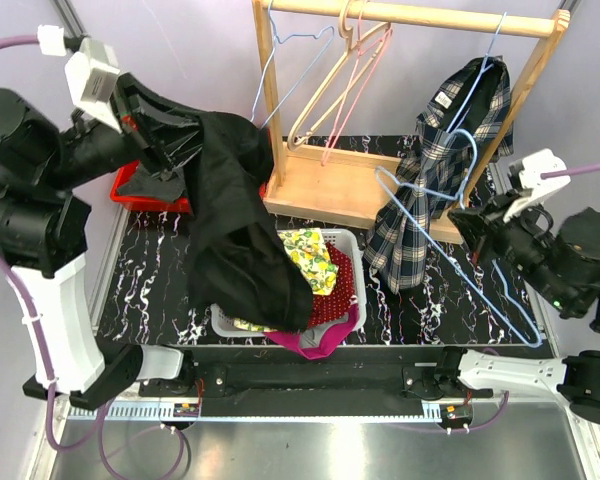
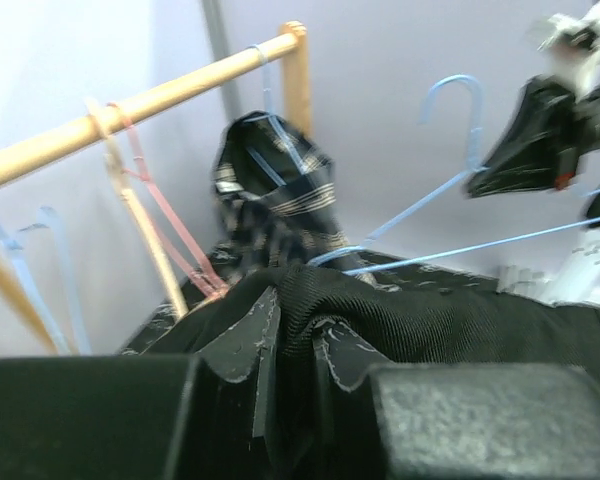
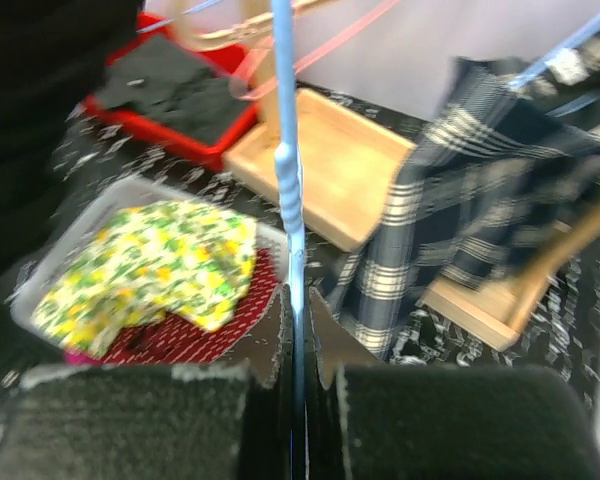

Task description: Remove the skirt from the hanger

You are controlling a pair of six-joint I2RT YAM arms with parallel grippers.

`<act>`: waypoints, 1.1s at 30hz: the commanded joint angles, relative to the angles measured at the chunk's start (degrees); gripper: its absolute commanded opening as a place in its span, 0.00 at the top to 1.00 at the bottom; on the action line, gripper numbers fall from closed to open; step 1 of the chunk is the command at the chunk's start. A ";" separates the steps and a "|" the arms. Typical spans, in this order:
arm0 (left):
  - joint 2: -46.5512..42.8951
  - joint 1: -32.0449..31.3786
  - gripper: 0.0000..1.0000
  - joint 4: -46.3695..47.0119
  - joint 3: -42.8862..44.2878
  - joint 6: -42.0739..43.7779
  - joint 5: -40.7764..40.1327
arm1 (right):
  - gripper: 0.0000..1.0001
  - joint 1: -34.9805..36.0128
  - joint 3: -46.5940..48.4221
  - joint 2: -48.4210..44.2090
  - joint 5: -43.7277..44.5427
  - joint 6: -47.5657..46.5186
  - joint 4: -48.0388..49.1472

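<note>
Two robot arms bolted at near edge of a black marbled table (image 1: pixel 150 270). Just past the bases, centre, a white basket (image 1: pixel 348 240) w/ yellow floral cloth (image 1: pixel 310 258) on top of red and pink fabric.

Black skirt (image 1: pixel 235 230) hangs in the air over the basket's left half, its lower edge draping onto the contents. It's off the hanger. Its top is bunched in the L gripper (image 1: pixel 162 152), raised high at upper left. In the wrist view the fingers (image 2: pixel 250 340) pinch a fold of black cloth between them.

R gripper (image 3: pixel 298 320), at right and well apart from the skirt, is closed tight on the thin wire of a blue hanger (image 3: pixel 286 150). The hanger is bare and tilted, stretching from the plaid garment down toward the near right of the table.

Further back: red bin (image 1: pixel 130 190) w/ dark cloth behind the L arm. Wooden rack (image 1: pixel 420 15) at centre-right on a wood base, w/ several bare hangers on its bar. Plaid garment (image 1: pixel 440 170) hangs at the rack's right end.
</note>
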 commanded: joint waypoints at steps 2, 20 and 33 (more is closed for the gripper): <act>0.06 -0.25 0.85 11.81 -0.01 -13.07 5.91 | 1.00 -0.01 1.08 3.25 12.18 3.99 2.38; -0.81 -2.88 0.92 16.92 -12.55 -16.43 8.47 | 1.00 0.08 -1.20 9.41 15.61 3.83 10.72; -2.75 -19.75 1.00 -3.64 -43.05 9.56 -11.18 | 1.00 -0.10 4.95 17.75 20.80 1.63 14.94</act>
